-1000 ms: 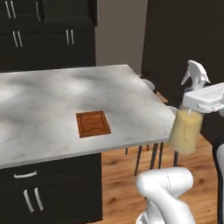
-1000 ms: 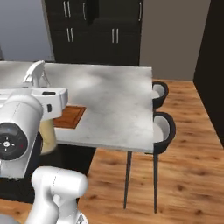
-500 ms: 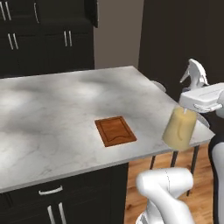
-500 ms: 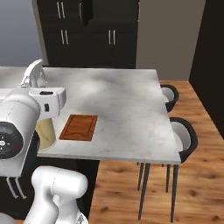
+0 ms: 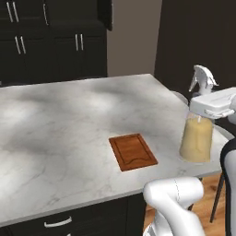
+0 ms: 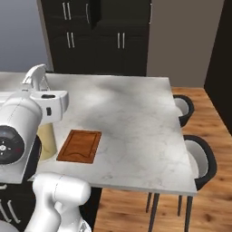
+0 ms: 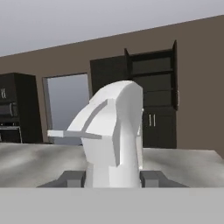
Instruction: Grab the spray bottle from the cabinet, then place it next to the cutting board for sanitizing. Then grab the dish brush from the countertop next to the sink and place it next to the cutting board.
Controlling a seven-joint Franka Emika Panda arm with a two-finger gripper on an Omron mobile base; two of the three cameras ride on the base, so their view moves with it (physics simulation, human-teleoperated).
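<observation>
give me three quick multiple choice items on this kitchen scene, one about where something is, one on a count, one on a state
1. Where does the cutting board lie?
A. on the white-marbled island
B. on the floor
C. inside a cabinet

2. How many stools stand beside the island in the right base view?
A. none
B. two
C. five

3. What is the gripper doing?
A. hanging open
B. holding the spray bottle
C. gripping the board

Key: 1 A, the board rests flat on the island; 2 B, two dark round seats show; 3 B, its fingers clamp the bottle's neck.
</observation>
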